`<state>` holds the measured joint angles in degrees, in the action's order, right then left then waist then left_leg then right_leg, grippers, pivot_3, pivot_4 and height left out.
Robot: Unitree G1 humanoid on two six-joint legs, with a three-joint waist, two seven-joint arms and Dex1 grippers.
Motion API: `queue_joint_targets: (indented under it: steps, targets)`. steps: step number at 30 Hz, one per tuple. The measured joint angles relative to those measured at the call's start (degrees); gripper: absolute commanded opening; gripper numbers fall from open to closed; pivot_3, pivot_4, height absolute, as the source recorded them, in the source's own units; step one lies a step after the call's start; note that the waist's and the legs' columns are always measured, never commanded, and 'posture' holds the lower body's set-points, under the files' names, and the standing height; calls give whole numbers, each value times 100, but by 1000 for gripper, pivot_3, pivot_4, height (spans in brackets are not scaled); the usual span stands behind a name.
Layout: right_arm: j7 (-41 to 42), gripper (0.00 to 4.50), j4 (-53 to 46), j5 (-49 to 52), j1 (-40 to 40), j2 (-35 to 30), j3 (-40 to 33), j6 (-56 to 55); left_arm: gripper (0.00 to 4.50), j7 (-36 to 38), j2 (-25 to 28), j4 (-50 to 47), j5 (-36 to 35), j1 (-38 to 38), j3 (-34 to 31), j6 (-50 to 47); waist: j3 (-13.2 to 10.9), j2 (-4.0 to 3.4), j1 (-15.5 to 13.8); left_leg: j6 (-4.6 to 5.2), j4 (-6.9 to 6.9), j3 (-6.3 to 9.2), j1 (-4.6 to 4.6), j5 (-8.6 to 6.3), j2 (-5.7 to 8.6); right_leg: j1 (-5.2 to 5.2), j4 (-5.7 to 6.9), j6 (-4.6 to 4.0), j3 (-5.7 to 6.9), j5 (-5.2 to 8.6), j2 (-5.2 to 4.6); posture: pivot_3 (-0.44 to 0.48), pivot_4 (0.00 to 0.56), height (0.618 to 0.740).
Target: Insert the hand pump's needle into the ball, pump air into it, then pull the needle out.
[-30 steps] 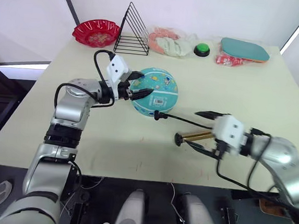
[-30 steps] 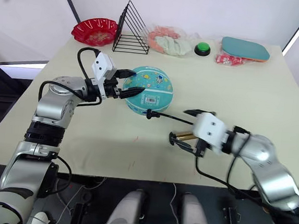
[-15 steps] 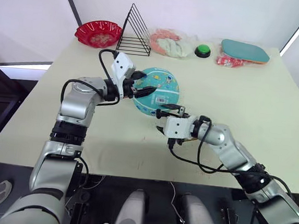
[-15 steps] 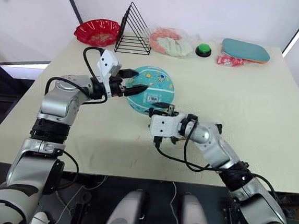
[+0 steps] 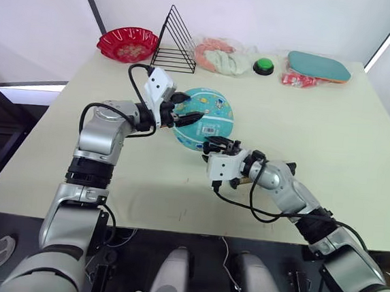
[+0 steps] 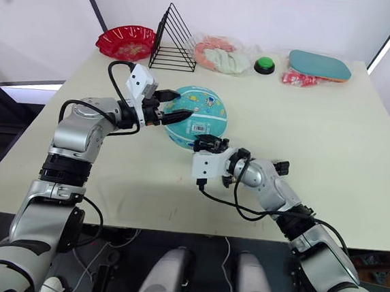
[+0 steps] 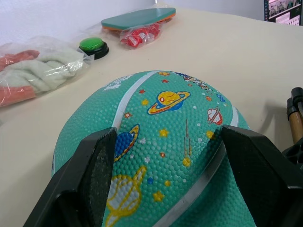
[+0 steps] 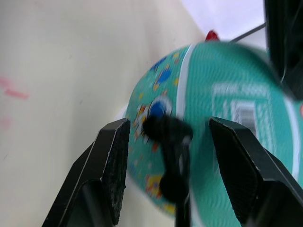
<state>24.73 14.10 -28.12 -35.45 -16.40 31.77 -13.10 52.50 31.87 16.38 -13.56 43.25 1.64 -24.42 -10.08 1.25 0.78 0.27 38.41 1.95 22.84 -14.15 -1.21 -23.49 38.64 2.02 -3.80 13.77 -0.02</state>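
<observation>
The teal ball (image 5: pixel 208 116) with cartoon prints and a barcode sticker rests mid-table. My left gripper (image 5: pixel 186 110) braces it from the left, both black fingers (image 7: pixel 92 175) pressed on that side. My right gripper (image 5: pixel 217 146) is at the ball's front, fingers (image 8: pixel 113 165) spread open around the black hose end (image 8: pixel 168 137), which lies against the ball. The needle is too small to make out. The hand pump's amber barrel with its black cap (image 7: pixel 294 116) lies just behind my right wrist.
Along the far edge stand a red bowl (image 5: pixel 127 42), a black wire rack (image 5: pixel 173 41), a plastic bag of cloth (image 5: pixel 220 54), a green button (image 5: pixel 261 65), a red packet (image 5: pixel 296 78) and a teal paddle (image 5: pixel 318 64).
My right arm has swung in from the front right, away from the pump barrel, up to the hose end at the ball. The left gripper and ball have stayed put.
</observation>
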Motion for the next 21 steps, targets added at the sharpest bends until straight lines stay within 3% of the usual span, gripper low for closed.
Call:
queue_joint_targets:
  steps: [3, 7, 8, 9, 10, 21]
  targets:
    - [-49, 2752, 121, -78, -1, 55, 0, -108, 3686, 1, 6, -4, -2, -16, -16, -2, 0, 0, 4, 0, 0, -4, 0, 0, 1, 0, -1, 0, -3, 0, -1, 0, 150, 740]
    - [-76, 1723, 195, -109, -1, 100, 0, -138, 3686, 13, 19, -4, -1, -28, -30, -4, 0, 0, 9, 0, 0, -2, -3, 0, 1, 0, 3, 0, -3, 0, 0, 0, 150, 740]
    - [-82, 1137, 210, -117, -1, 105, 0, -140, 3686, 17, 20, -4, -1, -29, -31, -4, 0, 0, 9, -1, 0, -2, -3, 1, 1, 0, 4, 0, -3, 0, 0, 0, 150, 740]
    - [-101, 1049, 254, -146, -1, 105, 0, -142, 3686, 22, 21, -4, -1, -30, -34, -4, 0, 0, 9, -2, 0, -2, -3, 1, 1, -1, 6, 0, -3, 0, 0, 0, 150, 740]
    - [-204, 474, 255, -220, -19, 100, -15, -213, 3686, 26, 46, -3, 0, -47, -49, -4, 0, 0, 15, -2, 0, -4, -5, 2, 1, -1, 8, 0, -5, 0, 0, 0, 150, 740]
    - [-120, 415, 165, -339, -68, -14, -35, -286, 3686, 179, 46, 35, -20, -37, -110, 138, 0, 0, 28, -21, -3, -2, 0, 13, 1, -9, 15, 0, -6, 1, 2, 0, 150, 740]
